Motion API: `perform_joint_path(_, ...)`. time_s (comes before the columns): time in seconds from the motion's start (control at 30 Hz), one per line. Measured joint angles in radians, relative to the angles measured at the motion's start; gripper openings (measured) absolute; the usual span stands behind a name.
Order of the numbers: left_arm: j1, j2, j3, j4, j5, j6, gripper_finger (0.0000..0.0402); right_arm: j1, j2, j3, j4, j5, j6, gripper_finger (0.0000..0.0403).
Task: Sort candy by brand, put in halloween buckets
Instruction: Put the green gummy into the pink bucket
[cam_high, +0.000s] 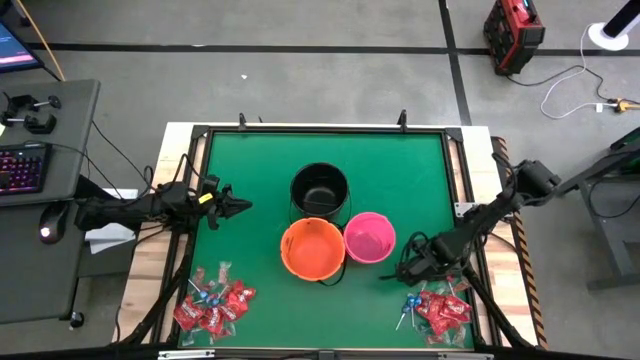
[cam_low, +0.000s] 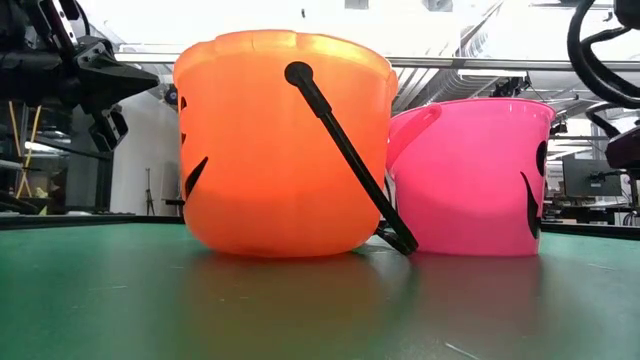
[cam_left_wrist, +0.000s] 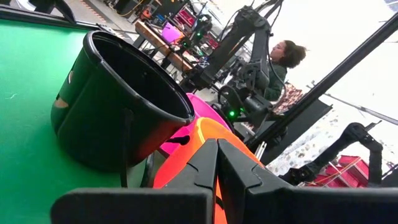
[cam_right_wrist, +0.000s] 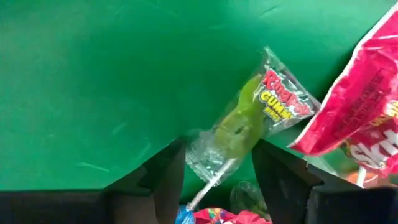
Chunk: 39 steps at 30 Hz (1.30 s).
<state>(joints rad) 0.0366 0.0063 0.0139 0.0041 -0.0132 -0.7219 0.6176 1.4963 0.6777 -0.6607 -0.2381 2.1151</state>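
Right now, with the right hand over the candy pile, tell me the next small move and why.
Probably close the right hand on the clear Ring Pop gummy packet. Its fingers stand open on either side of the packet's lower end, low over the green mat, so it looks lined up for a pinch. The red packets lie just beside it. The left hand waits shut near the black bucket.

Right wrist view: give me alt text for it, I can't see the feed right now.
The right claw stands open over the green mat, its dark fingers on either side of a clear Ring Pop gummy packet with a green candy inside. A red Skittles packet lies beside it, and a lollipop stick shows between the fingers.
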Motion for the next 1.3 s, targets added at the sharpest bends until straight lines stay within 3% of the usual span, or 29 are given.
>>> perform_joint_path(0.17, 0.000, 0.000, 0.000, 0.000, 0.000, 0.000, 0.0001, 0.002, -0.001, 0.013, -0.025, 0.000, -0.103, 0.0139)
perform_joint_path(0.33, 0.000, 0.000, 0.000, 0.000, 0.000, 0.000, 0.0001, 0.017, -0.019, 0.075, -0.203, 0.019, -0.237, 0.0025)
perform_joint_path(0.53, 0.000, 0.000, 0.000, 0.000, 0.000, 0.000, 0.0001, 0.028, -0.106, 0.208, -0.425, 0.059, -0.372, 0.0009)
perform_joint_path(0.6, 0.000, 0.000, 0.000, 0.000, 0.000, 0.000, 0.0001, 0.028, -0.143, 0.283, -0.474, 0.143, -0.402, 0.0005)
perform_joint_path(0.7, 0.000, 0.000, 0.000, 0.000, 0.000, 0.000, 0.0001, 0.029, -0.190, 0.400, -0.464, 0.377, -0.467, 0.0010)
perform_joint_path(0.8, 0.000, 0.000, 0.000, 0.000, 0.000, 0.000, 0.0001, 0.029, -0.217, 0.487, -0.302, 0.679, -0.619, 0.0007)
perform_joint_path(0.87, 0.000, 0.000, 0.000, 0.000, 0.000, 0.000, 0.0001, 0.012, -0.215, 0.513, -0.177, 0.763, -0.775, 0.0004)
perform_joint_path(1.03, 0.000, 0.000, 0.000, 0.000, 0.000, 0.000, 0.0001, -0.073, -0.158, 0.515, -0.028, 0.689, -0.962, 0.0005)
perform_joint_path(1.17, 0.000, 0.000, 0.000, 0.000, 0.000, 0.000, 0.0001, -0.145, -0.102, 0.514, -0.086, 0.659, -0.983, 0.0005)
perform_joint_path(1.3, 0.000, 0.000, 0.000, 0.000, 0.000, 0.000, 0.0001, -0.233, -0.043, 0.514, -0.177, 0.489, -0.950, 0.0005)
